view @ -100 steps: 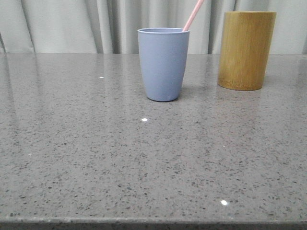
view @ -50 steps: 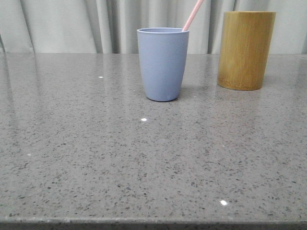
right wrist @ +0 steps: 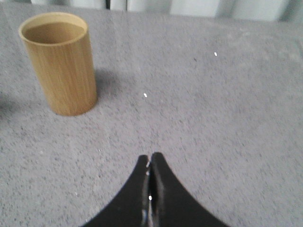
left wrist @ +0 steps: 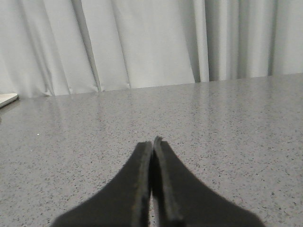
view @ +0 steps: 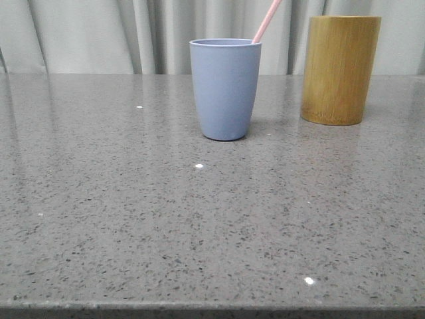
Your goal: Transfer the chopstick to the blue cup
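The thin pale pink chopstick is already leaning inside the matte periwinkle-blue cup. Your left gripper and right gripper are sitting closed and empty; keep both clear of the cup.

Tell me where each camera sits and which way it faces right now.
Front view: low at the table's near edge, facing forward to the curtain; blue cup with the chopstick leaning in it, bamboo cup to its right.
Left wrist view: low over the table, facing the curtain; shut left gripper shows.
Right wrist view: higher, angled down; shut right gripper shows.
Shared: the bamboo cup appears in the front and right wrist views.
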`<state>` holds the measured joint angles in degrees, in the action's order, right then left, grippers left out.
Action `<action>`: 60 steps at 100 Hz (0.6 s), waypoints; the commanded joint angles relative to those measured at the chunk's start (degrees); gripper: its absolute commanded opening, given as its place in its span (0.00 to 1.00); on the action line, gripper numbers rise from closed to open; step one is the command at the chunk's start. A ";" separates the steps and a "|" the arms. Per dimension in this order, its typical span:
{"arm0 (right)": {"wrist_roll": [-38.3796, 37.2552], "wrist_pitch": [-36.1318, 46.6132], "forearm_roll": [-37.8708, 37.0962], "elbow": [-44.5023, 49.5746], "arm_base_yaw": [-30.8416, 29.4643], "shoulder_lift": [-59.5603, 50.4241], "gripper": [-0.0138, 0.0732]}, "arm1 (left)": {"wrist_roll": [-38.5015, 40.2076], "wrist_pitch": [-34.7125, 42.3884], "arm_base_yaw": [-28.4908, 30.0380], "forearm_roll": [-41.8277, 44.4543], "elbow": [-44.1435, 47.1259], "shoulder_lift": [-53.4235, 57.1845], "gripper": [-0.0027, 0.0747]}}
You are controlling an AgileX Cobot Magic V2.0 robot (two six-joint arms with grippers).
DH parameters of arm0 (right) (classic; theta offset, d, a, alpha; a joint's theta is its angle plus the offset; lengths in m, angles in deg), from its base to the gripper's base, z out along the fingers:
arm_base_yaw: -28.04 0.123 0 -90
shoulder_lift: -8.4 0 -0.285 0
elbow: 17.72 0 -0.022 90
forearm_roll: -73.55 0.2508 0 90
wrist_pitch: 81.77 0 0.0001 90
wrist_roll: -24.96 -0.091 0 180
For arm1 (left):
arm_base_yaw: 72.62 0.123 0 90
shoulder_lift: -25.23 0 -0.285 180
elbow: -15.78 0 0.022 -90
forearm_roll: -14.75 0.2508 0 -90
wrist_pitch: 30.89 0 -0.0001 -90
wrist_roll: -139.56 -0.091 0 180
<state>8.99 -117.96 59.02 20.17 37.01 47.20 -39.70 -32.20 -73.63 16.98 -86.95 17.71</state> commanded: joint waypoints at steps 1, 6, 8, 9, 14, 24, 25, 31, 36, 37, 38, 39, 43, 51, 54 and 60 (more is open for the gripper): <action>1.94 10.64 -0.44 2.59 -0.38 -2.87 0.08 | 0.55 4.92 -0.03 -0.08 0.61 1.85 0.01; 3.32 15.54 0.27 6.17 -0.38 -5.83 0.08 | 0.55 4.92 -0.03 -0.08 0.61 1.85 0.01; 3.93 16.74 0.68 7.84 -0.38 -6.63 0.08 | 0.55 4.92 -0.03 -0.08 0.61 1.85 0.01; 4.16 17.91 0.91 8.97 -0.38 -7.45 0.08 | 0.55 4.92 -0.03 -0.08 0.61 1.85 0.01; 5.64 21.65 1.80 13.11 -0.38 -10.44 0.08 | 0.55 4.92 -0.03 -0.08 0.61 1.85 0.01; 7.98 26.21 3.64 20.83 -0.38 -16.81 0.08 | 0.55 4.92 -0.03 -0.08 0.61 1.85 0.01; 8.18 26.43 3.92 21.80 -0.38 -17.72 0.08 | 0.55 4.92 -0.03 -0.08 0.61 1.85 0.01; 8.74 26.62 4.62 25.20 -0.38 -21.34 0.08 | 0.55 4.92 -0.03 -0.08 0.61 1.85 0.01; 8.74 26.49 4.63 27.80 -0.38 -24.31 0.08 | 0.55 4.92 -0.03 -0.08 0.61 1.85 0.01; 8.74 26.49 4.63 28.49 -0.38 -25.14 0.08 | 0.55 4.92 -0.03 -0.08 0.61 1.85 0.01; 8.74 26.49 4.68 28.81 -0.38 -25.55 0.08 | 0.55 4.92 -0.03 -0.08 0.61 1.85 0.01; 8.74 26.49 4.68 29.46 -0.38 -26.37 0.08 | 0.55 4.92 -0.03 -0.08 0.61 1.85 0.01; 8.74 26.54 4.79 30.97 -0.38 -28.37 0.08 | 0.55 4.92 -0.03 -0.08 0.61 1.85 0.01; 9.07 26.60 5.73 33.79 -0.38 -32.91 0.08 | 0.55 4.92 -0.03 -0.08 0.61 1.85 0.01; 9.65 27.04 6.41 34.54 -0.45 -32.94 0.08 | 0.55 4.92 -0.03 -0.08 0.61 1.85 0.01; 10.84 28.08 7.29 35.76 -0.50 -32.42 0.08 | 0.55 4.92 -0.03 -0.08 0.61 1.85 0.01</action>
<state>17.92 -96.29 65.14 55.83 37.01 15.80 -39.70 -32.08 -73.63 16.98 -86.95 17.71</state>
